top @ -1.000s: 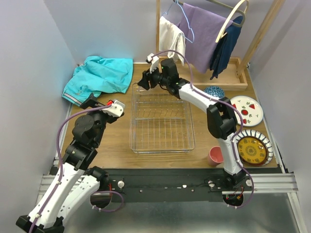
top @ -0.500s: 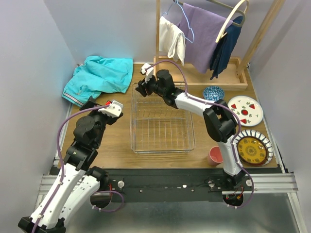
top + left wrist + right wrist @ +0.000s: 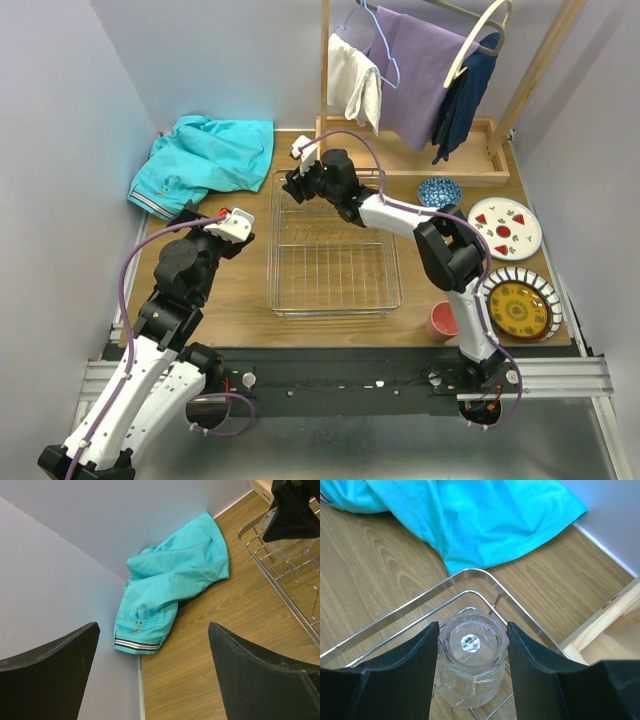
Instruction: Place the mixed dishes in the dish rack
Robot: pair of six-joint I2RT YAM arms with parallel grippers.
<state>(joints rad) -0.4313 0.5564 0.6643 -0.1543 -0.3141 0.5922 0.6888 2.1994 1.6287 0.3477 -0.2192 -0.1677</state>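
Note:
My right gripper (image 3: 296, 185) is shut on the small clear glass (image 3: 472, 665). It holds the glass upside down, low inside the far-left corner of the silver wire dish rack (image 3: 335, 250), whose rim (image 3: 465, 577) curves just beyond the glass. My left gripper (image 3: 188, 211) is open and empty over the table left of the rack (image 3: 280, 580). The pink cup (image 3: 443, 321), blue-patterned bowl (image 3: 440, 191), white plate with red motifs (image 3: 505, 228) and striped-rim yellow plate (image 3: 520, 305) sit right of the rack. The pink-patterned bowl is out of view.
A teal garment (image 3: 205, 160) lies at the back left, close to the rack's corner (image 3: 470, 515). A wooden clothes rack (image 3: 420, 70) with hanging clothes stands at the back right on a wooden tray base (image 3: 480, 165). Walls enclose the table.
My right gripper has moved down with the glass, from above the rack's far edge into its far-left corner. My left arm has shifted only slightly.

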